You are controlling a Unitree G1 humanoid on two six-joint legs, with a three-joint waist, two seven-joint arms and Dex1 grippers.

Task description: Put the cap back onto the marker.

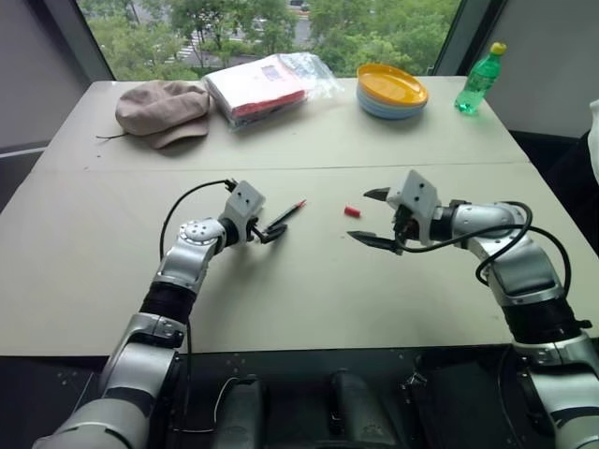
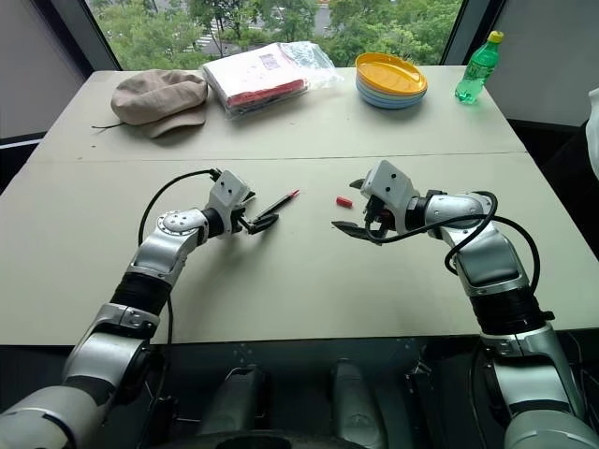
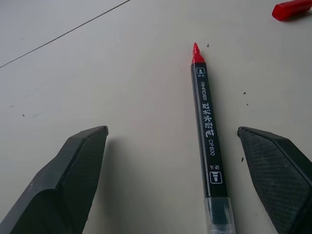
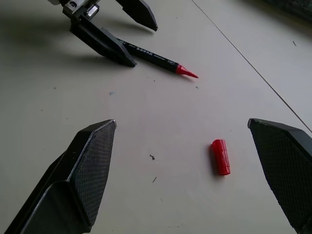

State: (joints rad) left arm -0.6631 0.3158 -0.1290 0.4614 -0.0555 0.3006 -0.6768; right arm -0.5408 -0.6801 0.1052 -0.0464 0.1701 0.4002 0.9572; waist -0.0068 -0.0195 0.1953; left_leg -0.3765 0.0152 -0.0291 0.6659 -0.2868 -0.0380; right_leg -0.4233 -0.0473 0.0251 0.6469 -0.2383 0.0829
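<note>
**Left jaws straddle the marker**

While the pale beige table (image 1: 309,281) waits, left gripper (image 3: 195,161) gapes empty around the slim black red-tipped marker (image 3: 207,131). Right gripper (image 4: 195,170), wide, empty, faces the tiny red plastic cap (image 4: 221,157) at marker's three o'clock. Off-centre closing could roll it.

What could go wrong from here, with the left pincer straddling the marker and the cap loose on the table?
1. The marker lies nearer one finger of the open left pincer, so closing may roll or skew it.
2. Its bare red tip could smear the table if dragged.
3. The cap is small, round, lying flat off-centre before the open right pincer; a finger might nudge it away.
</note>
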